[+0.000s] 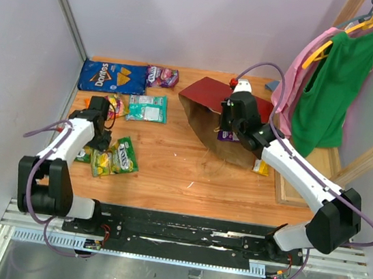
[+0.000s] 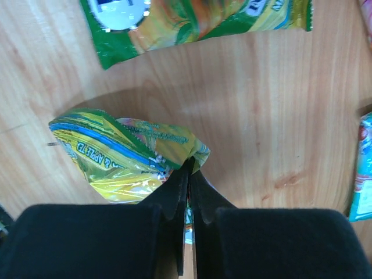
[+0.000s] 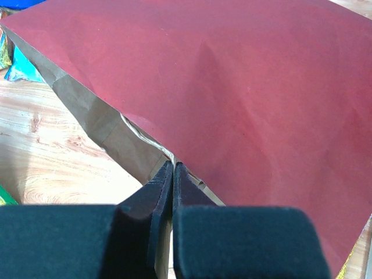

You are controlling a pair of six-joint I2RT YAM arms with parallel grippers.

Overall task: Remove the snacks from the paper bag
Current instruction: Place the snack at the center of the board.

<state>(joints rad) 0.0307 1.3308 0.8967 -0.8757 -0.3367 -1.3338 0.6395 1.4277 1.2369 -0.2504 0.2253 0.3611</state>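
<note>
White arms point(image 1: 293, 169), black joints point(image 1: 330, 227), purple cables point(image 1: 260, 64)

- Top external: fixed, high behind the arm bases, looking down on the whole counter point(image 1: 189, 174), with both arms in frame.
- Left wrist: close, aimed down past its own fingers point(image 2: 179, 197) at a green-yellow packet point(image 2: 116, 157) on the wood.
- Right wrist: very close, facing the red wall of the paper bag point(image 3: 244, 87) past its fingers point(image 3: 163, 192).
- Overlap: each wrist view repeats a small patch of the top view — left side and right of centre.

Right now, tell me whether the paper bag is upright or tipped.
Tipped: the paper bag lies on its side, brown inside showing through the sideways mouth, the right gripper pinching its rim.
</note>
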